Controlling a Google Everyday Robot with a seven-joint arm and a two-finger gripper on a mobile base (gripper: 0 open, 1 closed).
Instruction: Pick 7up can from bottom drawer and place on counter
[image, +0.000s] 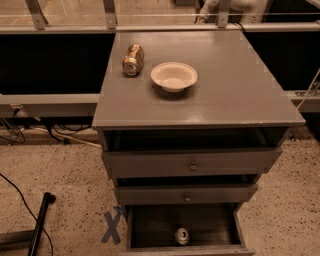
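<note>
The 7up can (182, 236) sits inside the open bottom drawer (212, 225), near its front wall, with its silver top toward the camera. The drawer is pulled out and dark inside. The counter (235, 85) is the wide grey top of the cabinet above it. My gripper is not in view in the camera view, and no part of the arm shows.
A gold-brown can (133, 59) lies on its side at the counter's back left. A white bowl (174, 76) stands beside it. Two shallower drawers with knobs (193, 165) stand slightly open. A blue X (112, 226) and a black pole (40, 220) are on the floor at left.
</note>
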